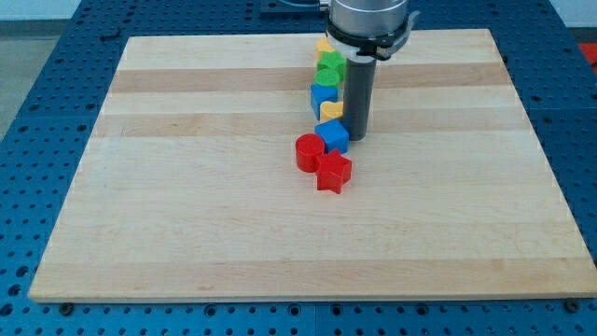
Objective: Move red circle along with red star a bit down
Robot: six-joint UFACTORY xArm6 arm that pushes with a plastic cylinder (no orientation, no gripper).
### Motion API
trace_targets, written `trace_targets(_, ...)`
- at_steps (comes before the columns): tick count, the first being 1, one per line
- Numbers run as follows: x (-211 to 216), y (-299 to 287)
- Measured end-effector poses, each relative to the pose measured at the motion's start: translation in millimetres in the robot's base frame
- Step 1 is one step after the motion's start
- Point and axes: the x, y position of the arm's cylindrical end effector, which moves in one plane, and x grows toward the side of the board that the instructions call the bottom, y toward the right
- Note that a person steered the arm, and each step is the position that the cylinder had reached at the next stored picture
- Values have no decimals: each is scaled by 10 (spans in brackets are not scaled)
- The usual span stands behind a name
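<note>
Red circle (309,152): a short, glossy red cylinder near the middle of the worktop (187,215), touching the red star on its lower right.
Red star (334,172): a chunky red star-shaped block, just below the blue cube and pressed against the red circle.
My tip (359,138): the rod's lower end rests on the worktop just right of the blue cube, above and to the right of the red pair, not touching either.
Claw: none fitted; the arm ends in a plain dark rod, so nothing is held and there is nothing to open.
Blue cube (333,135): sits touching the top of the red pair, between them and the column above.
Column above: yellow block (330,110), blue block (323,94), two green blocks (329,70) and another yellow block (323,45) at the top, partly hidden; their exact shapes are hard to make out.
Risk, blue cube: a straight push left from here would likely carry the blue cube along.
Risk, splitting: an off-centre push could roll the circle aside and turn the star, separating them.
Surfaces: smooth, shiny plastic blocks on pale wood with lengthwise grain; they should slide easily.
</note>
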Motion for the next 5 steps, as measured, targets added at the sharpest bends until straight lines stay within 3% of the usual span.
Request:
trace_targets(2, 77, 600)
trace_targets(4, 1321, 745)
trace_targets(5, 1684, 232)
